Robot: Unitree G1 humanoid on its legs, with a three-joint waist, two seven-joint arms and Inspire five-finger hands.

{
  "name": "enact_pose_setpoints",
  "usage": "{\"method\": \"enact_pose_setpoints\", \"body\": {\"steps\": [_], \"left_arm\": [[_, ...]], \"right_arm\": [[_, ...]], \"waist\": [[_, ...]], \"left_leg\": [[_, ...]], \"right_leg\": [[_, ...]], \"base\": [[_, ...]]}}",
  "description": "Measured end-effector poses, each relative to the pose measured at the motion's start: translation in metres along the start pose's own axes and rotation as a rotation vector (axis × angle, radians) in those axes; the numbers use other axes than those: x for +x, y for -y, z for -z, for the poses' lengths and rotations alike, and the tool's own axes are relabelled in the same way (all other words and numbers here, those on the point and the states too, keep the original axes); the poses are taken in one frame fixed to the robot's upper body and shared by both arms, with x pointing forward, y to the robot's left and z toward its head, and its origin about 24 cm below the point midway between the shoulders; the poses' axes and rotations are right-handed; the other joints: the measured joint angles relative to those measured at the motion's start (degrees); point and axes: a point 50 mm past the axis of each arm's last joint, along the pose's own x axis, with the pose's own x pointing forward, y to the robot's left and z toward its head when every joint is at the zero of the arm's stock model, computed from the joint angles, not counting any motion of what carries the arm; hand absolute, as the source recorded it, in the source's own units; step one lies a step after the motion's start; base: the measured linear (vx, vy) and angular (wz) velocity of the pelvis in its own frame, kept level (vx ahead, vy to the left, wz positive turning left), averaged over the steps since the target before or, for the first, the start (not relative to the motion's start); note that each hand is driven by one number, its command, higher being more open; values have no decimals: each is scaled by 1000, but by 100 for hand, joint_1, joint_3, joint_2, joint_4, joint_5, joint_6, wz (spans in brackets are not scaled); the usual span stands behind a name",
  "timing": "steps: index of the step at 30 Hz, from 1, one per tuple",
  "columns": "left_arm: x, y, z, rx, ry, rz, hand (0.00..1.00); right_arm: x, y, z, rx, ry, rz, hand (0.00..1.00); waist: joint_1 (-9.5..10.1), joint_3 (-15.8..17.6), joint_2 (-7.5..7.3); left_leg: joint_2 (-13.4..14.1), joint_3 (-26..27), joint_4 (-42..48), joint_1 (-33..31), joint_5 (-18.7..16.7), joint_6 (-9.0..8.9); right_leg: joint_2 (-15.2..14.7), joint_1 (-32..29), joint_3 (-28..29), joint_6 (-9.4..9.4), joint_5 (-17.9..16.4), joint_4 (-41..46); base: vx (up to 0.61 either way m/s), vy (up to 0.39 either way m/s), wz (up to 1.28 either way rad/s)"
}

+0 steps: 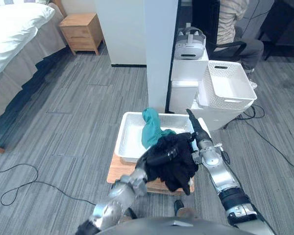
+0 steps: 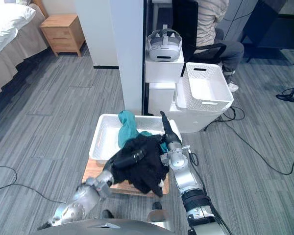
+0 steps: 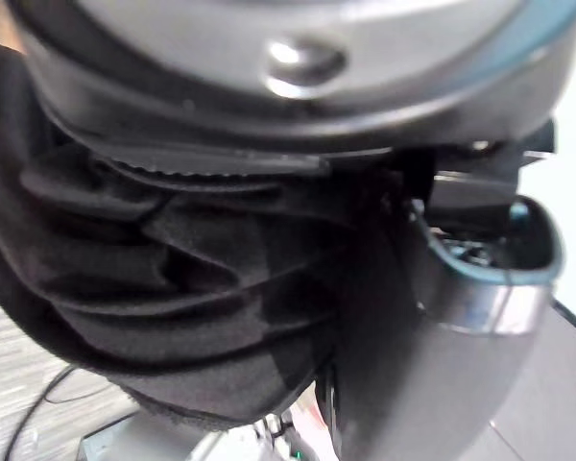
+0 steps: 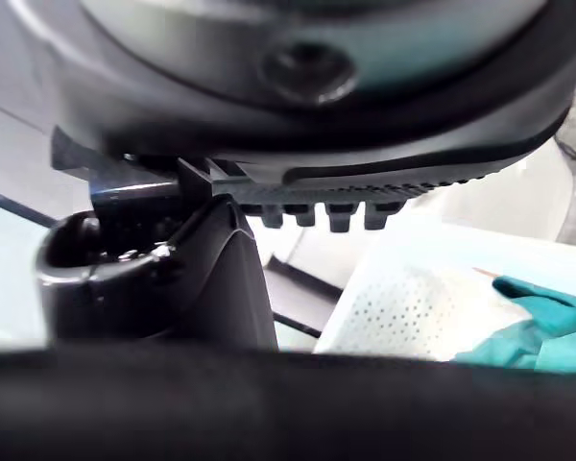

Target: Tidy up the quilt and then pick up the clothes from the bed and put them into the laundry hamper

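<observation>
Right hand (image 1: 197, 132), fingers straight, and left hand (image 1: 159, 157), grip unclear, bear one black garment (image 1: 179, 170) beside one teal garment (image 1: 149, 128).

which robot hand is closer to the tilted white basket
Right. The right robot hand points to the left of the tilted white basket; the left robot hand is farther back, against the black garment.

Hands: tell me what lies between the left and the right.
A black garment, bunched between the left hand and right hand above the near rim of the hamper; both eye views show it.
</observation>
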Motion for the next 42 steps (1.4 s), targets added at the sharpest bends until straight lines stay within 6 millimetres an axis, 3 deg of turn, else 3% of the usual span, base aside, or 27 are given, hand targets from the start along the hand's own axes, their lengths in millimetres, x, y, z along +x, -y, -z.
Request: {"method": "enact_pose_setpoints", "body": {"steps": [3,6,8,13,15,18,21,26,30,34,40,42], "left_arm": [[16,27,-33,67,113,124,0],[21,47,-52,111,228,197,0],[22,50,-61,158,275,198,0],[14,28,-96,353,432,10,0],[3,10,-126,479,530,-129,0],[-11,7,-162,558,667,-224,0],[-22,6,-176,761,737,-338,0],[-9,-17,-181,950,671,-520,0],[-8,-37,-181,978,611,-658,0],[-8,-39,-179,1061,588,-692,0],[-9,-57,-163,1085,488,-740,0],[-11,-71,-148,1067,407,-766,0]], "right_arm": [[-6,6,6,28,-16,38,100],[-12,8,14,48,-39,64,100],[-14,9,15,70,-43,75,100],[-26,21,22,137,-59,140,100],[-35,31,31,166,-83,186,100],[-50,44,48,223,-140,259,100],[-61,42,54,236,-161,276,100],[-75,17,57,289,-184,220,100],[-88,13,64,288,-215,207,100],[-101,12,76,285,-264,212,100],[-116,1,85,304,-316,186,100],[-118,-4,85,305,-319,161,100]], "waist": [[-46,-166,-93],[-42,-237,-172],[-45,-254,-196],[-53,-276,-196],[-63,-279,-196],[-66,-337,-217],[-29,-349,-236],[-77,-413,-316],[-243,-457,-340],[-318,-461,-336],[-514,-474,-315],[-569,-478,-300]], "left_leg": [[-47,4,1,-40,9,16],[-66,3,4,-41,20,31],[-73,0,4,-40,21,32],[-91,-41,3,-41,31,45],[-102,-124,3,-44,44,55],[-131,-346,1,-128,76,87],[-155,-392,-1,-159,79,94],[-155,-338,-2,-168,83,100],[-148,-248,-3,-205,75,98],[-140,-132,-2,-204,73,97],[-127,97,-2,-187,34,65],[-103,235,-2,-183,16,53]], "right_leg": [[-12,-53,13,34,29,6],[-24,-55,13,33,63,10],[-19,-53,13,33,69,14],[-13,-26,-20,34,71,16],[-23,46,-111,36,73,15],[-58,91,-318,36,70,16],[-111,59,-356,30,62,14],[-115,25,-306,26,60,3],[-113,-68,-238,3,47,7],[-96,-134,-134,15,60,8],[-46,-252,82,20,120,5],[-16,-295,224,16,151,-12]], "base": [[-12,1,-1],[0,0,0],[0,0,0],[6,1,4],[16,4,17],[1,12,36],[-6,33,16],[-14,23,-5],[-6,18,-11],[22,11,-16],[20,7,-21],[10,-7,-29]]}}
